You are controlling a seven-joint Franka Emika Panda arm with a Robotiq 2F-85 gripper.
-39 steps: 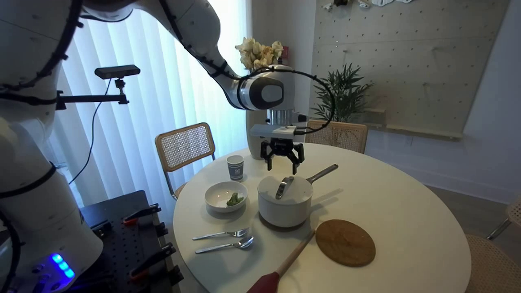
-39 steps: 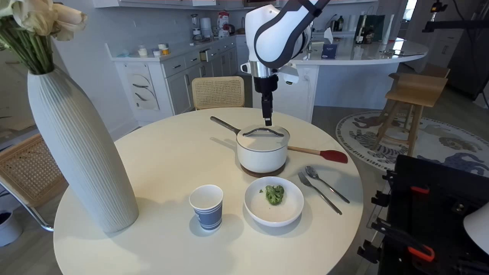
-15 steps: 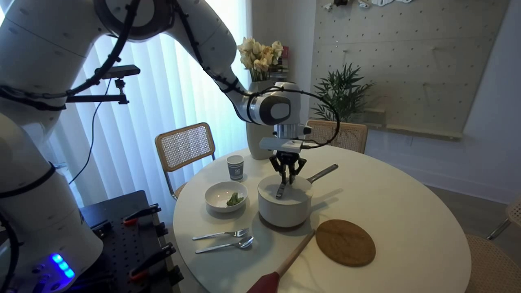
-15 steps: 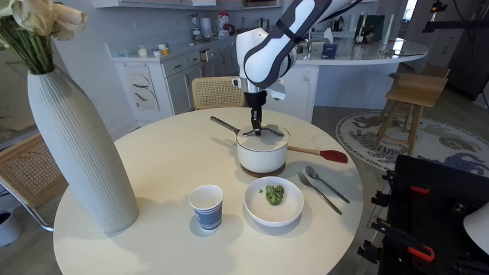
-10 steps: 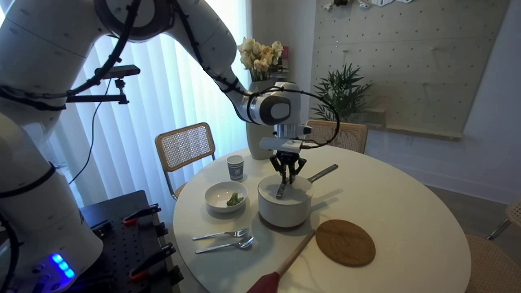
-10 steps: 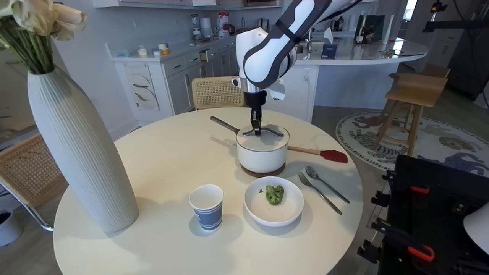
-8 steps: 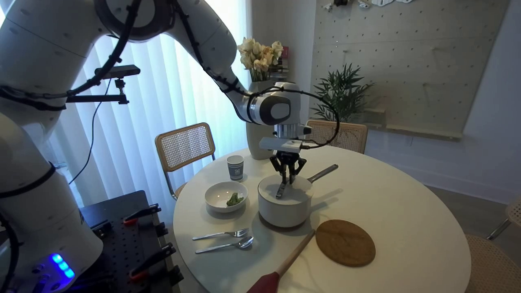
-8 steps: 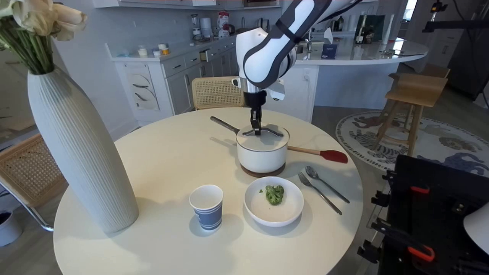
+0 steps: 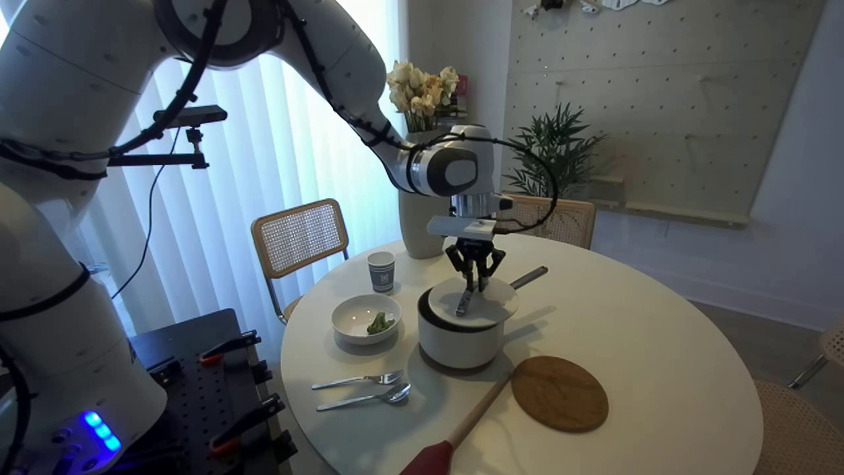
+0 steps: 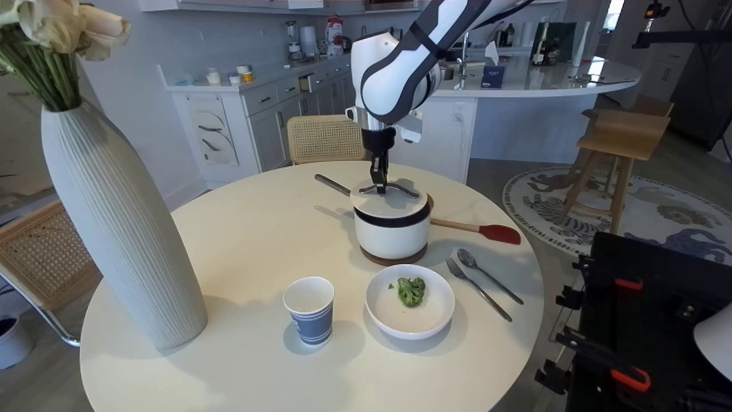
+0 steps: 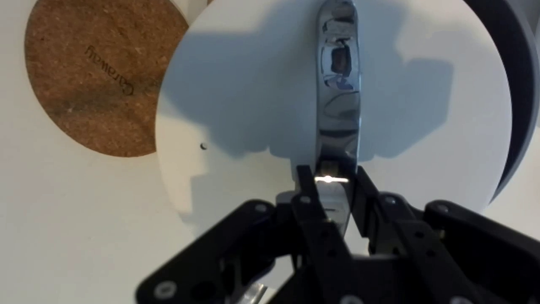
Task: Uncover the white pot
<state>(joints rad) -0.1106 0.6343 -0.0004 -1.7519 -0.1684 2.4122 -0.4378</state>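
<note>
The white pot (image 9: 455, 344) stands on a round trivet, its long dark handle (image 10: 331, 183) pointing away from the bowl. Its lid (image 9: 493, 309) hangs just above the rim, shifted toward the pot's handle. A strip of the pot's dark inside shows at the uncovered side in both exterior views and in the wrist view. My gripper (image 9: 475, 289) is shut on the lid's shiny arched handle (image 11: 338, 105), one finger on each side, nearer one end of the arch. Most of the pot's inside is hidden under the lid.
A brown cork trivet (image 9: 559, 394) and a red spatula (image 9: 428, 460) lie beside the pot. A white bowl (image 10: 380, 320) with broccoli, a paper cup (image 10: 311, 320), a fork (image 10: 480, 290), a spoon (image 10: 492, 277) and a tall vase (image 10: 126, 229) share the table.
Earlier the open gripper came down and closed on the lid's handle. Over the last half second it has risen with the lid, which has slid toward the pot's handle and bared the dark inside.
</note>
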